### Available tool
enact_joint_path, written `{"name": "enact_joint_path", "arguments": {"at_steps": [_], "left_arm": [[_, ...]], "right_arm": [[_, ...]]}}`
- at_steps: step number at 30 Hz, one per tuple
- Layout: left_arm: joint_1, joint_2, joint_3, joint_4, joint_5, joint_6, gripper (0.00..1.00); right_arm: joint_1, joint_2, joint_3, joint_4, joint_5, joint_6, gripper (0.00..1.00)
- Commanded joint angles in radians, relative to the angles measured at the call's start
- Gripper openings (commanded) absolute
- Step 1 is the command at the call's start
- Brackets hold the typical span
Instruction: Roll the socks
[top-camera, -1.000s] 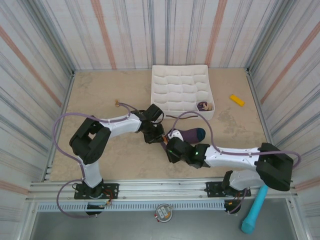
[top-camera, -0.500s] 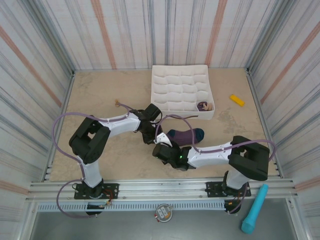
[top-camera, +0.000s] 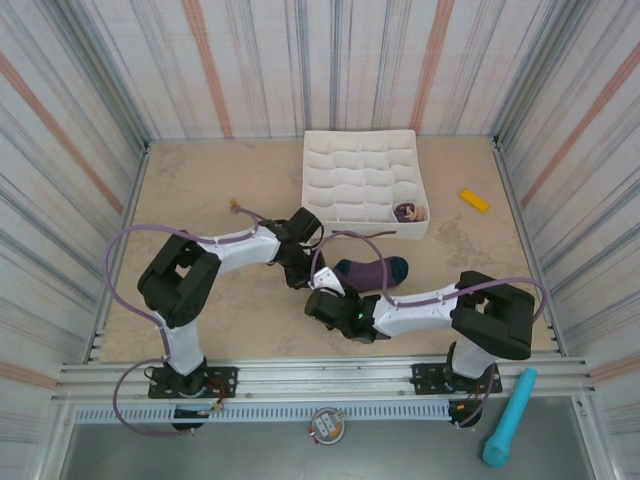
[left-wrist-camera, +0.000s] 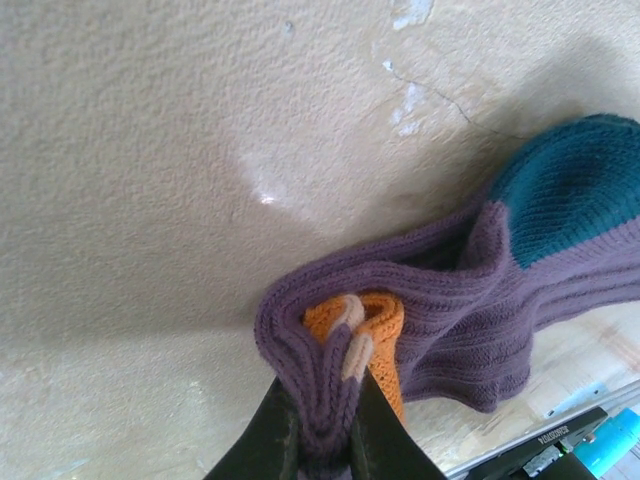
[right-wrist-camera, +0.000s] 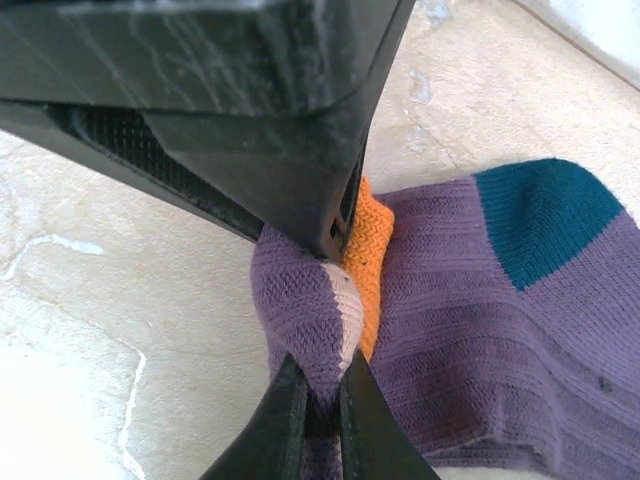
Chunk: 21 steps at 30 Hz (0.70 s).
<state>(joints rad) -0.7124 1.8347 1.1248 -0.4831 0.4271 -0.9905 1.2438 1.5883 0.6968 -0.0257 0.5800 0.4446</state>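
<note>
The purple socks (top-camera: 372, 270) lie stacked mid-table, teal heel to the right and orange toe folded in at the left end. My left gripper (top-camera: 300, 274) is at that left end. In the left wrist view it (left-wrist-camera: 322, 425) is shut on the folded purple edge of the socks (left-wrist-camera: 450, 300), beside the orange toe (left-wrist-camera: 380, 325). My right gripper (top-camera: 324, 294) comes in from the near side. In the right wrist view it (right-wrist-camera: 318, 405) is shut on the same purple fold of the socks (right-wrist-camera: 480, 330), right under the left gripper's black body (right-wrist-camera: 250, 90).
A white compartmented tray (top-camera: 350, 175) stands behind the socks, with a small rolled bundle (top-camera: 408, 211) in its near right cell. A yellow object (top-camera: 474, 200) lies at the right. A teal cylinder (top-camera: 508, 418) rests outside the table's near edge.
My right gripper slid left along the near side of the socks and went from open to shut on the folded end. The left gripper kept its hold and barely moved.
</note>
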Motion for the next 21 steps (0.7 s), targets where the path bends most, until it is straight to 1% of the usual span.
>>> {"name": "enact_joint_path", "arguments": {"at_steps": [1, 3, 4, 5, 6, 8, 10, 14, 17, 21], "left_arm": [[0.010, -0.036, -0.035, 0.001, -0.001, 0.004, 0.27], [0.010, -0.059, -0.041, 0.005, -0.013, 0.005, 0.35], [0.010, -0.068, -0.043, 0.005, -0.014, 0.005, 0.40], [0.010, -0.082, -0.049, 0.006, -0.018, 0.006, 0.48], [0.010, -0.094, -0.058, 0.007, -0.019, 0.006, 0.53], [0.010, -0.122, -0.083, 0.028, -0.014, 0.005, 0.58], [0.010, -0.161, -0.120, 0.066, -0.019, -0.003, 0.61], [0.010, -0.254, -0.199, 0.153, -0.057, 0.002, 0.66], [0.010, -0.298, -0.242, 0.227, -0.070, 0.019, 0.66], [0.004, -0.295, -0.242, 0.254, -0.094, 0.060, 0.64]], "right_arm": [[-0.027, -0.028, -0.056, 0.025, -0.099, 0.046, 0.01], [-0.063, -0.054, -0.099, 0.058, -0.172, 0.078, 0.00], [-0.078, -0.068, -0.116, 0.079, -0.204, 0.090, 0.00], [-0.099, -0.082, -0.140, 0.097, -0.249, 0.106, 0.00], [-0.127, -0.094, -0.161, 0.117, -0.306, 0.119, 0.00], [-0.181, -0.111, -0.197, 0.157, -0.403, 0.145, 0.00], [-0.230, -0.123, -0.228, 0.186, -0.484, 0.177, 0.00], [-0.365, -0.109, -0.284, 0.267, -0.695, 0.248, 0.00], [-0.446, -0.079, -0.308, 0.329, -0.825, 0.304, 0.00], [-0.539, -0.027, -0.333, 0.436, -0.977, 0.393, 0.00]]}}
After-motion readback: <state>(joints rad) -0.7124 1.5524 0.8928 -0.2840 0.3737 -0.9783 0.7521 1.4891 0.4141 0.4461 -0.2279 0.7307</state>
